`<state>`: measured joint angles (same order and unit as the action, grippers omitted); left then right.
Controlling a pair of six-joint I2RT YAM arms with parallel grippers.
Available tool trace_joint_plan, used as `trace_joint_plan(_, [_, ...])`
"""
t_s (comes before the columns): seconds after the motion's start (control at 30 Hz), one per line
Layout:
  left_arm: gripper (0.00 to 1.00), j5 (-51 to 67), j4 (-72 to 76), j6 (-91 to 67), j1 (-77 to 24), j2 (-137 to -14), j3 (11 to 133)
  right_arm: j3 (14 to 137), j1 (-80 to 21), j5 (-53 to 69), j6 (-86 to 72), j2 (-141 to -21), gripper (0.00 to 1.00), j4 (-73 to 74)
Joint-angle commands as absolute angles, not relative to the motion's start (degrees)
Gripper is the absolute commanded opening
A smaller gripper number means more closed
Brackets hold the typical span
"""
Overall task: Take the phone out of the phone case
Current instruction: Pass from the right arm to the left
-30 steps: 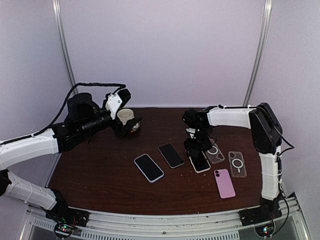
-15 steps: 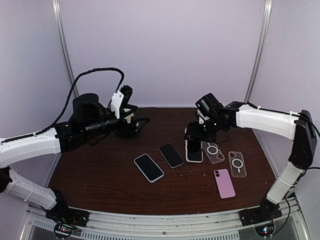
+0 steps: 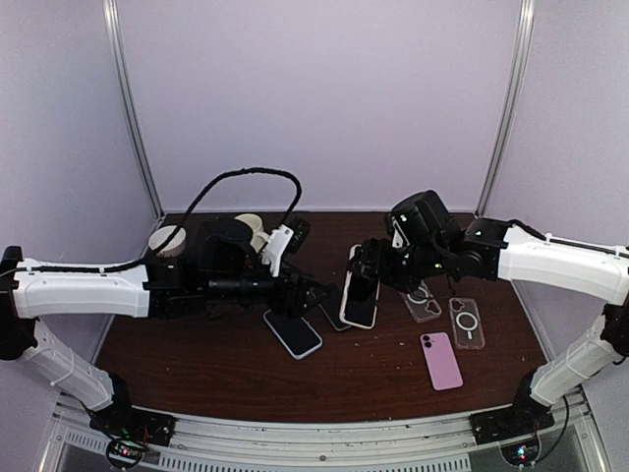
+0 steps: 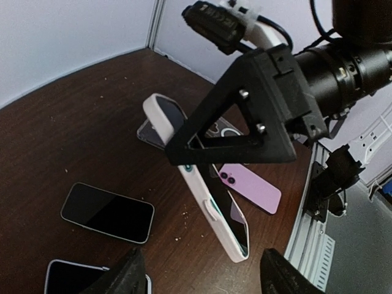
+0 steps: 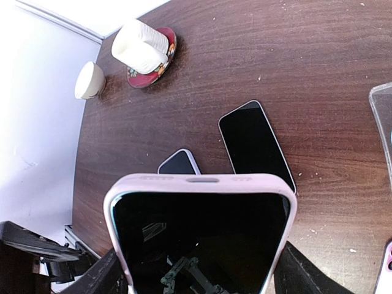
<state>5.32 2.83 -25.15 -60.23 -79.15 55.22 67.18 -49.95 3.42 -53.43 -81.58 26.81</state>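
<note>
Phone [image 3: 360,290], in its pale case [image 4: 197,191], is held clamped in the right jaws above the worktop [image 3: 216,379] at centre frame, apparently offered to the left jaws, spread wide and empty, for stripping.

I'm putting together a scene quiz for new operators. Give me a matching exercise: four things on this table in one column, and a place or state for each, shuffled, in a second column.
Things
1. cased phone
2. pink phone
3. rightmost clear case
4. white cup

Places or states
A. lying flat, back up, camera lenses showing
B. sitting on a red saucer
C. gripped and held on end, screen dark
D. empty, lying flat, a ring marked on it

Pairs: 1-C, 2-A, 3-D, 4-B
</note>
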Motion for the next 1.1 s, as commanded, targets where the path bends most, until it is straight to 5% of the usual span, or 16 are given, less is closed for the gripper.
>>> trace_joint_plan(0.0, [0.65, 7.04, 4.18, -34.41, -61.41, -80.76, 57.17, 66.09, -51.16, -1.13, -56.95, -78.25, 0.48, 23.81])
trace_joint_plan(0.33, [0.60, 11.87, 4.31, -42.10, -63.59, -86.53, 60.84, 65.83, -53.33, -4.95, -56.89, -76.53, 0.46, 25.46])
trace_joint_plan(0.87, [0.37, 11.74, 0.26, -45.68, -64.81, -91.60, 64.24, 67.46, -54.84, -7.03, -56.18, -76.47, 0.45, 27.32])
trace_joint_plan(1.07, [0.38, 12.47, 1.61, -47.44, -64.80, -93.27, 63.72, 67.58, -55.19, -7.03, -55.97, -76.20, 0.45, 27.57])
